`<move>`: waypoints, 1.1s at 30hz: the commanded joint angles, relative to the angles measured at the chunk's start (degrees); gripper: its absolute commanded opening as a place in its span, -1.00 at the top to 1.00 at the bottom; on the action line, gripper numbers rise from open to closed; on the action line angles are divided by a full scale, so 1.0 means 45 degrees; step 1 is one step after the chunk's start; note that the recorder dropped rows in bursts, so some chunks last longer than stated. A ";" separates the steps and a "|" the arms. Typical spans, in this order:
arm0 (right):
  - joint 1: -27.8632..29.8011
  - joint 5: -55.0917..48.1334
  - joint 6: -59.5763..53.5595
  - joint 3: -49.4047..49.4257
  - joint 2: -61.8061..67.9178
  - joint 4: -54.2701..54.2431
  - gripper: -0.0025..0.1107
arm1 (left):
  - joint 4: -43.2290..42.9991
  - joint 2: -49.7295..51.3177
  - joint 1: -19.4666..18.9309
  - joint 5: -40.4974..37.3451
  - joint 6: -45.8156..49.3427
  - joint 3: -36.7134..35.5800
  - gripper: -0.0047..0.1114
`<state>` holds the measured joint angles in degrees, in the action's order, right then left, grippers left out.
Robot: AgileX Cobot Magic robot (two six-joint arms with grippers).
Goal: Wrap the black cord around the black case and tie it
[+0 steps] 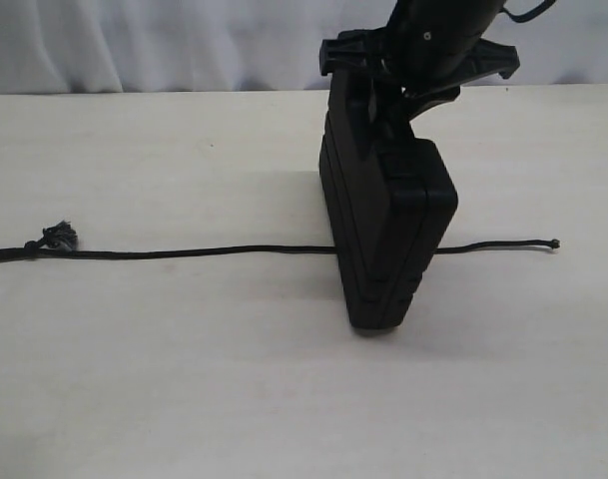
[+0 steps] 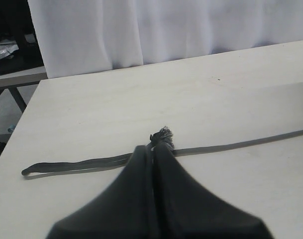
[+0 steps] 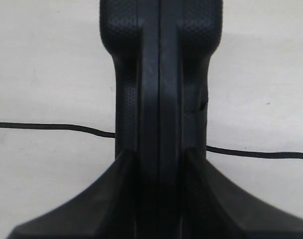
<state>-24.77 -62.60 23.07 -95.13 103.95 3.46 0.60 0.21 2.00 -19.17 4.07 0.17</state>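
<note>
I am clamping my right gripper [image 3: 160,158] on the upper edge of the black case [image 1: 388,235], one finger pressing each side of its narrow handle. The case is standing upright on a narrow edge on the table [image 1: 184,389], its near corner pointing toward the exterior camera. The black cord [image 1: 184,252] is lying almost straight across the table, meeting the foot of the case and showing again on its other side, where a small plain tip [image 1: 554,242] is resting. The frayed knot [image 1: 56,237] is sitting well off to my left. Bare tabletop is lying open in front of the case and to both sides; the far table edge is running close behind it. My left gripper [image 2: 153,152] is pressing its fingers together, the knot showing just past their tips; I cannot tell whether they are touching the cord.
</note>
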 commanded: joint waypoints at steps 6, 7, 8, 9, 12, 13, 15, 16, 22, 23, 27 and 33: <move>-0.0009 0.0090 -0.0056 -0.0036 -0.0175 0.0139 0.41 | -0.0025 -0.0047 0.0015 0.0124 -0.0044 -0.0038 0.92; -0.0009 0.0090 -0.0056 -0.0036 -0.0175 0.0139 0.41 | -0.0025 -0.0047 0.0015 0.0124 -0.0044 -0.0038 0.92; -0.0009 0.0090 -0.0056 -0.0036 -0.0175 0.0139 0.41 | -0.0025 -0.0047 0.0015 0.0124 -0.0044 -0.0038 0.92; -0.0009 0.0090 -0.0056 -0.0036 -0.0175 0.0139 0.41 | -0.0025 -0.0047 0.0015 0.0124 -0.0044 -0.0038 0.92; -0.0009 0.0090 -0.0056 -0.0036 -0.0175 0.0139 0.41 | -0.0025 -0.0047 0.0015 0.0124 -0.0044 -0.0038 0.92; -0.0009 0.0090 -0.0056 -0.0036 -0.0175 0.0139 0.41 | -0.0025 -0.0047 0.0015 0.0124 -0.0044 -0.0038 0.92; -0.0009 0.0090 -0.0056 -0.0036 -0.0175 0.0139 0.41 | -0.0025 -0.0047 0.0015 0.0124 -0.0044 -0.0038 0.92; -0.0009 0.0090 -0.0056 -0.0036 -0.0175 0.0139 0.41 | -0.0025 -0.0047 0.0015 0.0124 -0.0044 -0.0038 0.92; -0.0009 0.0091 -0.0056 -0.0036 -0.0175 0.0095 0.41 | -0.0025 -0.0047 0.0015 0.0124 -0.0044 -0.0038 0.92; -0.0009 0.0091 -0.0056 -0.0036 -0.0175 0.0095 0.41 | -0.0025 -0.0047 0.0015 0.0124 -0.0044 -0.0038 0.92; -0.0009 0.0091 -0.0056 -0.0036 -0.0175 0.0095 0.41 | -0.0025 -0.0047 0.0015 0.0124 -0.0044 -0.0038 0.92; -0.0009 0.0067 -0.0056 -0.0036 -0.0175 0.0094 0.41 | -0.0025 -0.0047 0.0015 0.0124 -0.0044 -0.0038 0.92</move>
<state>-24.77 -62.14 23.07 -95.13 103.95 3.46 0.60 0.21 2.00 -19.17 4.07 0.17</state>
